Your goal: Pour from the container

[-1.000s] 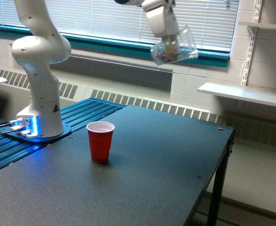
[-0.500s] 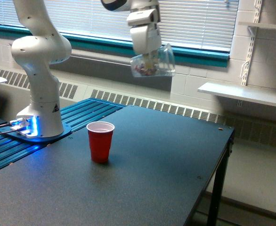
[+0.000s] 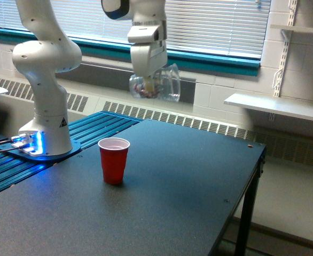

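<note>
Dark, speckled counter [image 3: 162,213] fills the near part of the exterior view, bare apart from one red cup [image 3: 114,160] standing upright w/ its white inside showing; looks empty as far as can be seen from this angle. Behind and toward the view's left, the arm's white base [image 3: 45,122] sits on a blue ribbed platform [image 3: 92,133] w/ a blue light glowing at its foot.

Further back and well above the counter, the hand [image 3: 148,74] hangs from the arm, closed on the container [image 3: 155,84]: a clear plastic cup, gripped near its middle. Fingers themselves are mostly hidden by the hand's body and the cup wall, but the cup is plainly carried, so the grip is shut on it. Container is tilted hard over, lying close to horizontal, mouth toward the view's right, small pink/red/white bits bunched at the lower end toward the view's left. Nothing is seen falling out.

Container sits above and to the view's right of the red cup, well apart in height; whether it lines up in depth can't be told. Farthest back: wall heater grille, window blinds [image 3: 220,21], white shelf [image 3: 276,106] at the view's right.

Progress, as a judgement: container is picked up and aloft, approach approx. underway; lining up over the red cup and the actual pour are left. No contents transferred yet.
</note>
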